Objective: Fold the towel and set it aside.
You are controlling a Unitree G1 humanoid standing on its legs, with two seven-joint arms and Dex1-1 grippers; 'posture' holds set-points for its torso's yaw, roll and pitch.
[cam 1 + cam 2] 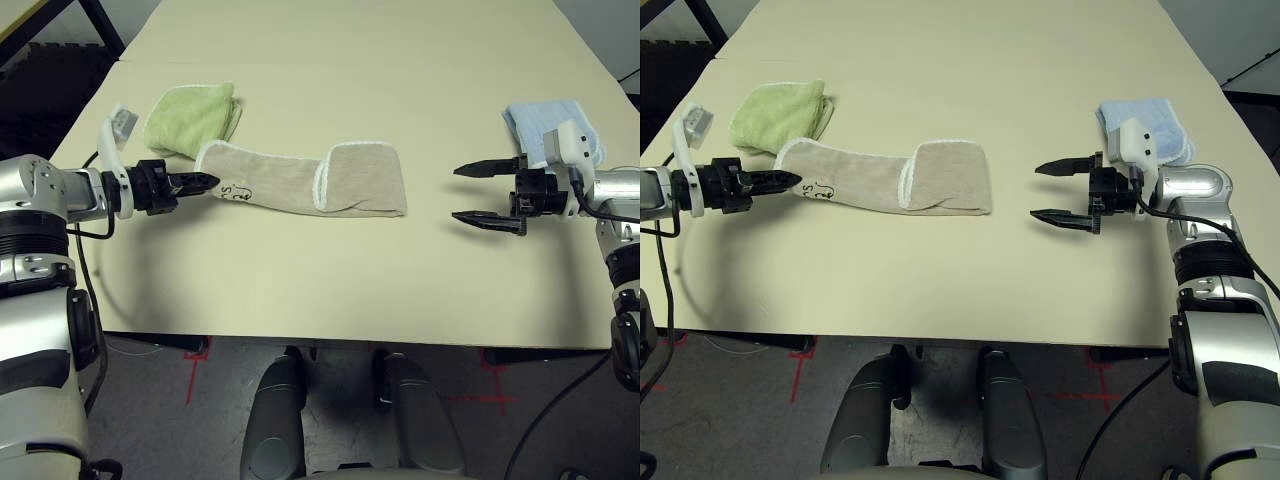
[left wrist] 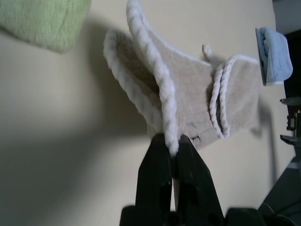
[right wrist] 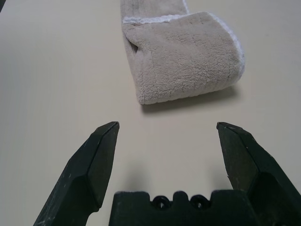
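The beige towel (image 1: 300, 180) with white piping lies on the table as a long strip, its right end folded back over itself. A dark printed mark sits near its left end. My left gripper (image 1: 207, 182) is shut on the towel's left end; the left wrist view shows the piped edge (image 2: 165, 99) pinched between the black fingers and lifted a little. My right gripper (image 1: 474, 193) hovers open a short way to the right of the folded end (image 3: 188, 56), touching nothing.
A folded lime-green cloth (image 1: 192, 117) lies just behind the towel's left end. A folded light-blue cloth (image 1: 548, 126) rests behind my right gripper. The table's front edge (image 1: 330, 340) runs close below both arms.
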